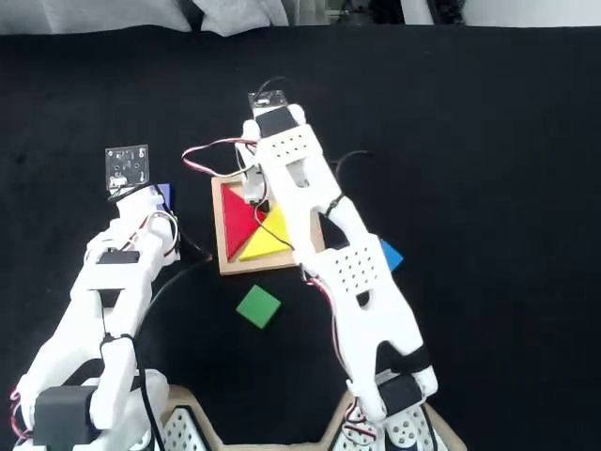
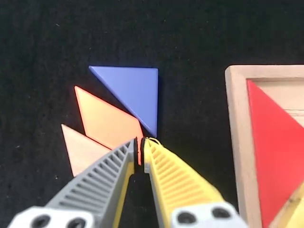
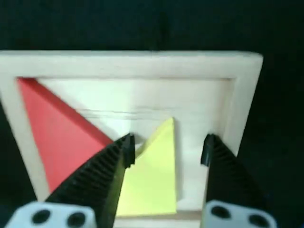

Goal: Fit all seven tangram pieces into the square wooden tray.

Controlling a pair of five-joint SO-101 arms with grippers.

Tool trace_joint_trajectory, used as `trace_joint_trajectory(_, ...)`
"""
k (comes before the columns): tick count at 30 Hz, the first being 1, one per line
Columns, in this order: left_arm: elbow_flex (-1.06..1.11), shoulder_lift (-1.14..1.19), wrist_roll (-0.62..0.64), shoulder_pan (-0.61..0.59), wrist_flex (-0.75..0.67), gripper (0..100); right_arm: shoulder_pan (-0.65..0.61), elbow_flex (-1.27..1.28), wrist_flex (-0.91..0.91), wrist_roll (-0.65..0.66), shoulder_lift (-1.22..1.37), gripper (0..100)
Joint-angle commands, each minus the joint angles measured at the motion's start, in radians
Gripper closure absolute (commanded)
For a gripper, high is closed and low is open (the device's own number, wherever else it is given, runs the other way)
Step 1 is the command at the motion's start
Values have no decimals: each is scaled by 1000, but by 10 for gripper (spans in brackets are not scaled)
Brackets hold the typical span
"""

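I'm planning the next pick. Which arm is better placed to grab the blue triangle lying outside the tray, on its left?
Left. The left gripper, jaws shut, sits at the tip of the blue triangle; the right gripper, jaws open, hangs over the yellow triangle in the tray.

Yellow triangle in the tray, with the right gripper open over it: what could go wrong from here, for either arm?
1. The right gripper straddles the yellow triangle, one finger close to the wall of the wooden tray; if it descends, it might catch that wall and shift the tray.
2. The left gripper stands at the orange parallelogram, which touches the blue triangle and the pale triangle; pulling one piece could drag its neighbours.
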Motion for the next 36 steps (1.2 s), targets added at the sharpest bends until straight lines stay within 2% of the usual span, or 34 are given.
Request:
trace_joint_trajectory(1, -50, -29, 0, 10, 3, 946, -12, -25, 29, -51, 13, 796)
trace_joint_trajectory(5, -50, -29, 0, 10, 3, 946, -21, -33, 37, -78, 18, 902)
trace_joint_trajectory(12, -50, -29, 0, 10, 3, 946, -23, -28, 40, -74, 18, 982)
trace_joint_trajectory(23, -53, -29, 0, 10, 3, 946, -25, 12, 48, -72, -88, 986)
trace_joint_trajectory(34, -53, -29, 0, 10, 3, 946, -57, 384, 46, -9, -420, 986)
trace_joint_trajectory(36, -53, -29, 0, 8, 3, 946, -60, 432, 46, 34, -493, 986)
